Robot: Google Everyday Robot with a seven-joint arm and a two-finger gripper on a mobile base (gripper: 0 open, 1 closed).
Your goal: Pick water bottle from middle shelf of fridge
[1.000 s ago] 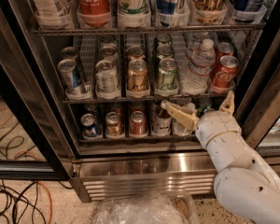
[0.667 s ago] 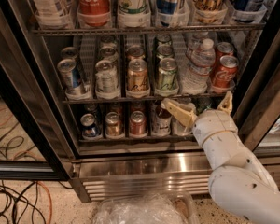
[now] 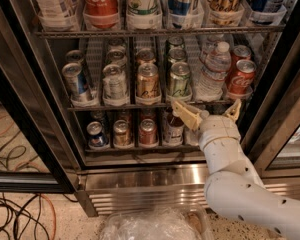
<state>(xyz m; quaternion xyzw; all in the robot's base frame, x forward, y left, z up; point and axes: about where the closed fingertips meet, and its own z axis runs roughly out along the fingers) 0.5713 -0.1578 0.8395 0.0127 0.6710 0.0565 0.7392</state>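
1. The water bottle (image 3: 212, 73) is seen upright on the middle shelf (image 3: 120, 106) of the fridge (image 3: 140, 181), between a green can (image 3: 179, 80) and a red cola can (image 3: 241, 77).
2. The gripper (image 3: 210, 112) is held just below the bottle, at the shelf's front rail, with its jaws spread apart and nothing gripped.

The water bottle (image 3: 211, 71) is clear and ribbed, with a white cap and a pale label. Just right of it stands a red can (image 3: 241, 77) (white script on it); left of it, a green can (image 3: 179, 80), then a tan can (image 3: 147, 81). Below it is the cream gripper (image 3: 210, 113), fingers spread, on a white arm (image 3: 225, 154).
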